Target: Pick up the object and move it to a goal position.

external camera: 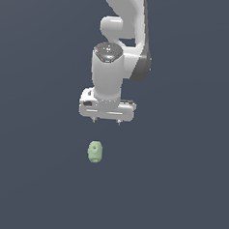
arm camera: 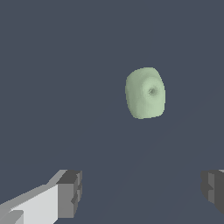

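Item: white robot arm's pincer (external camera: 105, 121), pointing downward, fingers spread wide with nothing between them; dark grey pads (arm camera: 70, 193) visible in the wrist view, far apart.

Item: small pale green rounded lumpy blob (external camera: 95, 152), round dimple on its visible face, lying on the flat dark blue-grey worktop (external camera: 29, 178). In the exterior view it sits below the pincer, slightly toward that view's left, not touching it.
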Motion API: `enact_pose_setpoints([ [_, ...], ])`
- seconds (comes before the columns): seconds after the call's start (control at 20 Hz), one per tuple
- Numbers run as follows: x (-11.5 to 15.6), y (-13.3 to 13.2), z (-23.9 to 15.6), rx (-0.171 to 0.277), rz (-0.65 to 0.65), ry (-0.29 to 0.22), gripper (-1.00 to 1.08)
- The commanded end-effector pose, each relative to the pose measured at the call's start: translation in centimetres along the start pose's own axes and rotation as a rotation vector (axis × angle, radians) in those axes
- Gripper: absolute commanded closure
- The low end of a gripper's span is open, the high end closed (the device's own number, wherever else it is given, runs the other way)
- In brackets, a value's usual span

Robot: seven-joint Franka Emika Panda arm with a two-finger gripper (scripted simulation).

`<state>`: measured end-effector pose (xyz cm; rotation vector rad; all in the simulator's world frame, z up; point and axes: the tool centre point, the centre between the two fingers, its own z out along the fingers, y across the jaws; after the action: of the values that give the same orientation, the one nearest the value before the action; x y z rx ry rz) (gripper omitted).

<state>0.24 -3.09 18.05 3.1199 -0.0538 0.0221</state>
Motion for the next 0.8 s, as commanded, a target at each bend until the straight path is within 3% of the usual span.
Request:
enact_pose_setpoints([
  [0.0, 0.0, 0.0, 0.0, 0.0, 0.0, 0.0, -0.92],
  [0.45, 0.1, -2.3, -0.9, -0.006, -0.083, 0.014, -0.92],
  [0.75, 0.3, -2.2, -0.8, -0.006, -0.084, 0.014, -0.92],
])
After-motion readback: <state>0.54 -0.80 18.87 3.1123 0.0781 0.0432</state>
